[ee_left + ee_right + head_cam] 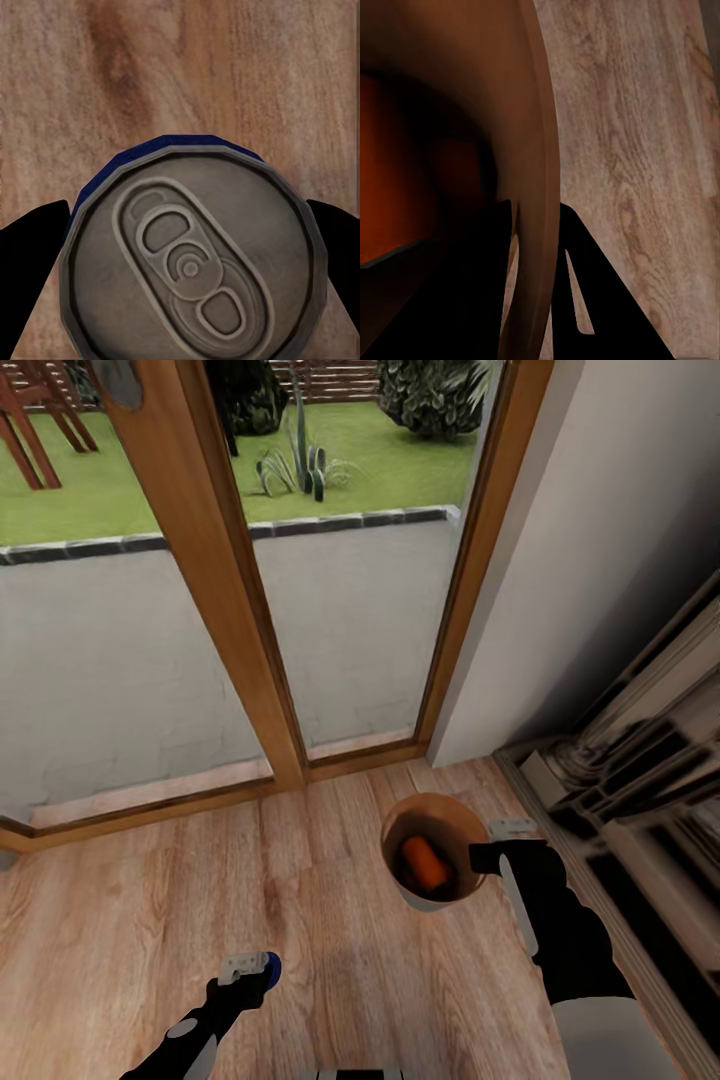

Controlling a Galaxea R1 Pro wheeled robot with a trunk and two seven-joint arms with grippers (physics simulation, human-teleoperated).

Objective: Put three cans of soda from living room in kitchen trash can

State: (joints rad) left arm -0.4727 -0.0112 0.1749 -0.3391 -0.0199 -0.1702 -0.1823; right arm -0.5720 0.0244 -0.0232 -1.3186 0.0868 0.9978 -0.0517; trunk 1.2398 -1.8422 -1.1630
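The trash can (412, 895), light grey outside and copper-brown inside, is held above the wood floor near the wall corner. Two orange soda cans lie inside it. My right gripper (488, 857) is at the bin's right rim; in the right wrist view its fingers (495, 300) straddle the bin wall (536, 150), one inside and one outside, shut on it. My left gripper (255, 967) hangs low over the floor, left of the bin, shut on the blue soda can (272, 963). The can's grey lid (191, 262) faces the left wrist camera between the two black fingers (30, 255).
A wood-framed glass patio door (250, 610) stands ahead, with a garden beyond. A white wall (580, 560) meets it at the right. Dark shelving (640, 790) runs along the right side, close to the bin. Bare plank floor (150, 900) spreads to the left.
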